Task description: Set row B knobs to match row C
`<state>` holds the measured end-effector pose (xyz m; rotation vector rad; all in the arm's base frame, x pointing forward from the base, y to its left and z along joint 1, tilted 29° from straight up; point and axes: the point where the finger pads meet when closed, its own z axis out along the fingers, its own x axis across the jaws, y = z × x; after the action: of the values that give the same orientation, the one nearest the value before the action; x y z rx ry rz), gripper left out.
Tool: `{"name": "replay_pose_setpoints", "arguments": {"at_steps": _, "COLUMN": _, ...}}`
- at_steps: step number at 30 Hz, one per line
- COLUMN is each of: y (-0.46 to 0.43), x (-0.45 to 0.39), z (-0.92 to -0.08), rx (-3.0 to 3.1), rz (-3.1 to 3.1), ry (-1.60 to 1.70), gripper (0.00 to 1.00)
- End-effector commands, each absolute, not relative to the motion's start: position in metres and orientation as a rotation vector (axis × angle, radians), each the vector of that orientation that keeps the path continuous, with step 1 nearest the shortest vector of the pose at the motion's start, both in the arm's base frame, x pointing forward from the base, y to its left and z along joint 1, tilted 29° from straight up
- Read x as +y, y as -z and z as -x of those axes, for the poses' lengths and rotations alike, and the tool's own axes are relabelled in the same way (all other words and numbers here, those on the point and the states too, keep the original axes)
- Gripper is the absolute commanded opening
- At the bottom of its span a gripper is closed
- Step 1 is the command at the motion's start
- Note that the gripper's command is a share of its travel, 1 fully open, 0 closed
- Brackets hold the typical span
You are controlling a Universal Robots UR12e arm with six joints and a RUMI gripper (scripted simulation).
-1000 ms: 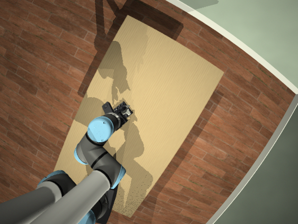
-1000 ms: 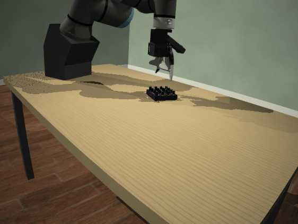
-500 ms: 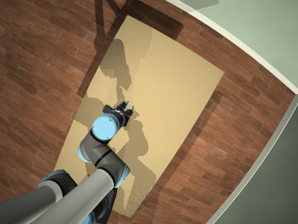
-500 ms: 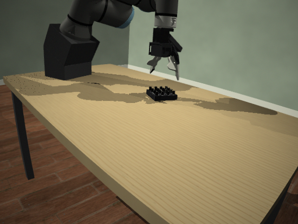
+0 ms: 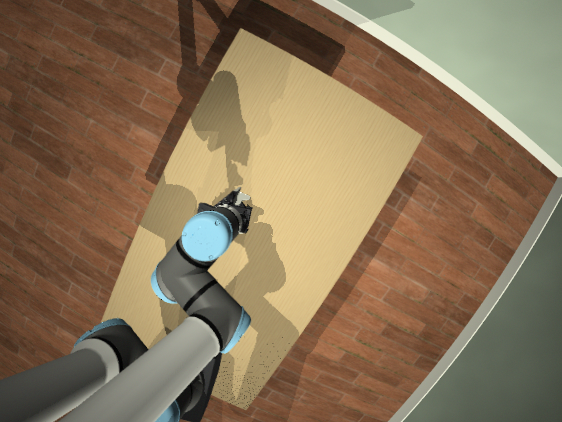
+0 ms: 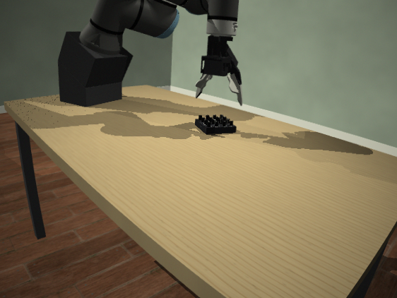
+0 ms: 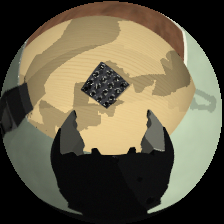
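Black from top to bottom, the knob box (image 6: 215, 128) (image 7: 105, 85) sits flat on the pale wooden table (image 5: 320, 165) (image 6: 212, 183) (image 7: 55, 50), its short knobs (image 6: 216, 121) (image 7: 105, 84) standing upright in rows. I hold my jaws (image 5: 245, 210) (image 6: 219, 100) spread wide above it, with nothing between them and well apart from the knobs. From my wrist, the box looks like a tilted square beyond my two grey tips. Shadows lie across the wood around it. I cannot tell which marks the knobs point to; they are too small.

The tool (image 5: 242, 209) (image 6: 219, 101) (image 7: 111, 110) has turned above the knob box (image 6: 215, 126) (image 7: 105, 85).
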<state>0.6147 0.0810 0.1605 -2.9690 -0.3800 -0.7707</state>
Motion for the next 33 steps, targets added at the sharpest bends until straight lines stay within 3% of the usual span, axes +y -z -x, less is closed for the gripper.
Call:
{"name": "replay_pose_setpoints", "arguments": {"at_steps": 1, "y": -0.1619, "x": 0.0793, "z": -0.6159, "rx": -0.439, "rz": 2.968, "ry": 0.775, "gripper": 1.00}}
{"name": "replay_pose_setpoints", "arguments": {"at_steps": 14, "y": -0.1627, "x": 0.0776, "z": -0.6168, "rx": -0.495, "rz": 2.968, "ry": 0.778, "gripper": 1.00}}
{"name": "replay_pose_setpoints", "arguments": {"at_steps": 15, "y": -0.1627, "x": 0.0776, "z": -0.6168, "rx": -0.495, "rz": 2.968, "ry": 0.778, "gripper": 0.11}}
{"name": "replay_pose_setpoints", "arguments": {"at_steps": 33, "y": -0.1627, "x": 0.0776, "z": -0.6168, "rx": -0.495, "rz": 2.968, "ry": 0.778, "gripper": 0.11}}
